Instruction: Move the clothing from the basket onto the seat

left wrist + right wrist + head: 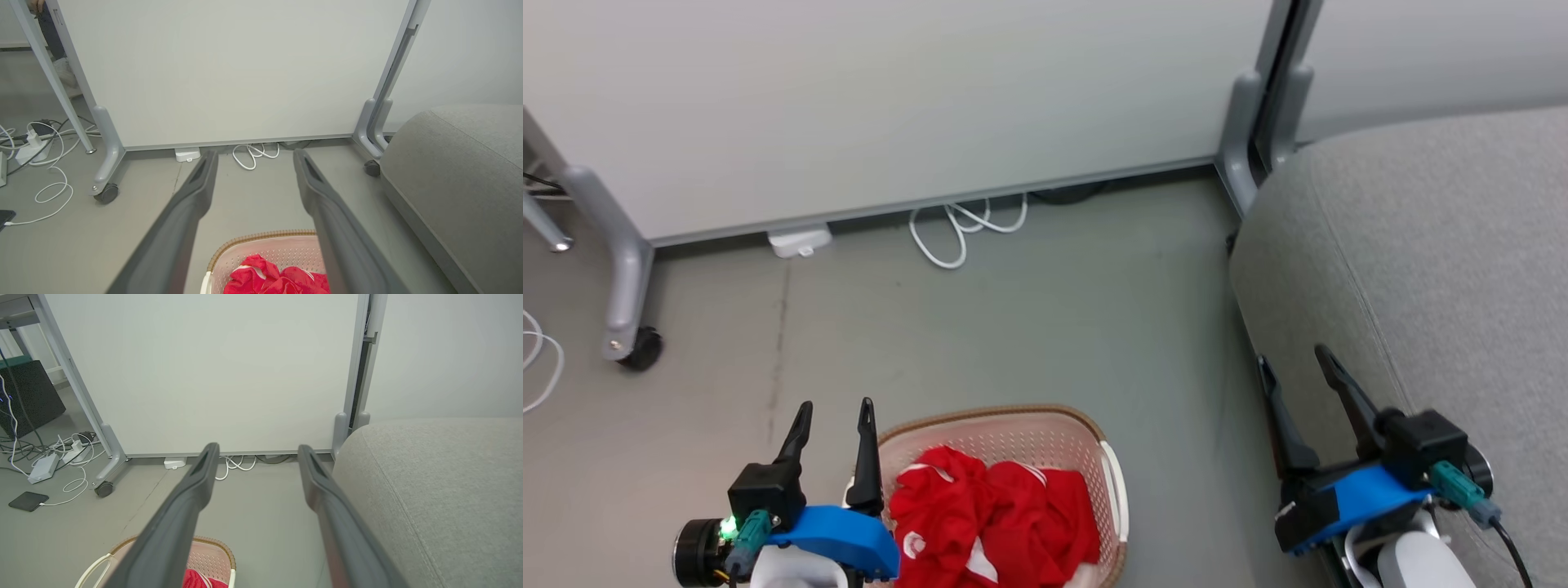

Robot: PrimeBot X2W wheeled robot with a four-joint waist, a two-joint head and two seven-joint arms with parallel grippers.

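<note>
White partition panel (890, 98): across the upper frame of the head view, on grey legs. Grey floor (1054, 310) below.

Seat (1421, 245): right side of the frame, cut off by the right and bottom edges. Stitched seam slanting from upper centre-right down toward the lower right; long axis not judgeable.

Basket (1013, 429): bottom centre, on the floor, apart from the seat. Rounded brown rim toward the top of the frame, near part cut off by the bottom edge, left side hidden behind a blue mount (841, 539).

Clothing (996, 514): crumpled red heap inside the basket, no clear axis. White trim showing; small white mark too small to read.

Left pincer (836, 404): lower left, just beside the basket's rim, fingers pointing up the frame, spread wide, empty.

Right pincer (1292, 356): lower right, before the seat's edge, tilted up-left, spread wide, empty.

White cable loop (964, 229), white adapter (799, 241) at the panel's foot; caster (641, 349) at left.
</note>
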